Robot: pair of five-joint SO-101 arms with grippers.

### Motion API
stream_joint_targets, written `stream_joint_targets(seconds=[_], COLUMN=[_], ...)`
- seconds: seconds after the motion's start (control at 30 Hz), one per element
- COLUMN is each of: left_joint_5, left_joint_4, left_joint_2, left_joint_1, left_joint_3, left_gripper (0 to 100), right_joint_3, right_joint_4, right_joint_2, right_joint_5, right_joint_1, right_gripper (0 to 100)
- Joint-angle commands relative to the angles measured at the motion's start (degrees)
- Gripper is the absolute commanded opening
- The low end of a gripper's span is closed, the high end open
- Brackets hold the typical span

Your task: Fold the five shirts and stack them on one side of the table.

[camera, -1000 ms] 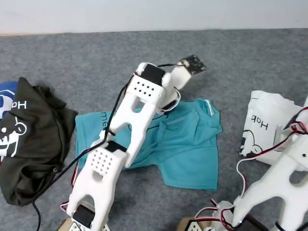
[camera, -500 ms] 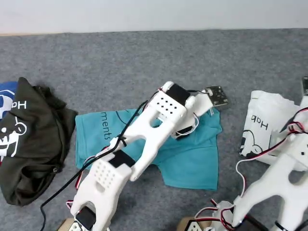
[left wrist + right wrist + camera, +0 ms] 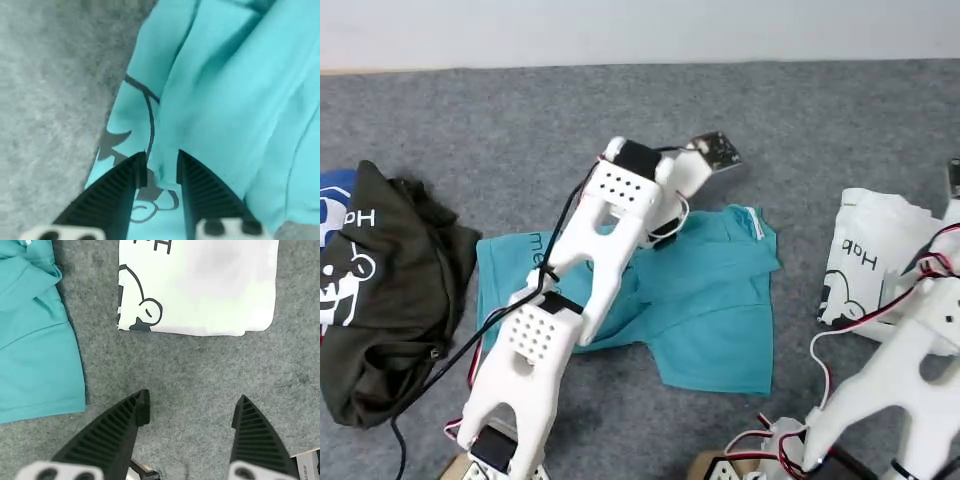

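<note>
A teal shirt (image 3: 710, 310) lies spread and creased in the middle of the grey table. My left arm (image 3: 620, 200) stretches over its far left part. In the left wrist view my left gripper (image 3: 160, 170) is part open over a raised fold of the teal shirt (image 3: 225, 90), near its dark print. A folded white shirt (image 3: 870, 265) with a bear print lies at the right. My right gripper (image 3: 192, 412) hangs open over bare table, between the white shirt (image 3: 200, 285) and the teal shirt's hem (image 3: 30, 340).
A crumpled dark shirt (image 3: 380, 300) with a bear print is heaped at the left edge, and a blue shirt (image 3: 332, 200) peeks out behind it. The right arm (image 3: 910, 370) stands at the lower right. Bare grey table (image 3: 520, 110) runs along the far side.
The left arm swung right across the teal shirt half a second ago and is now back to the left, near where it was. The right arm has kept still.
</note>
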Motion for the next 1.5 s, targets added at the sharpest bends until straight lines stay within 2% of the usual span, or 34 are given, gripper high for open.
stream_joint_targets(seconds=[0.0, 0.37, 0.73, 0.93, 1.13, 1.47], left_joint_5=[-0.18, 2.64, 2.64, 2.64, 2.55, 2.37], left_joint_4=[2.37, 2.11, 0.35, 1.05, 2.29, 2.11], left_joint_2=[-1.67, -4.66, 1.93, 2.02, 2.37, 6.51], left_joint_1=[0.97, 11.34, 11.43, 11.52, 11.34, 10.29], left_joint_3=[-3.21, 3.3, 4.44, -0.75, -3.12, -1.8], left_gripper=[11, 11, 11, 11, 19, 18], right_joint_3=[-0.26, -0.26, -0.26, -0.18, -0.18, -0.18], right_joint_4=[2.24, 2.24, 2.24, 2.24, 2.24, 2.15], right_joint_2=[-2.15, -2.15, -2.24, -2.24, -2.15, -1.71], right_joint_5=[-0.26, -0.26, -0.26, -0.26, -0.26, -0.26], right_joint_1=[0.66, 0.92, 0.92, 0.92, 0.75, 0.66], right_gripper=[27.3, 27.3, 27.3, 27.3, 27.4, 27.4])
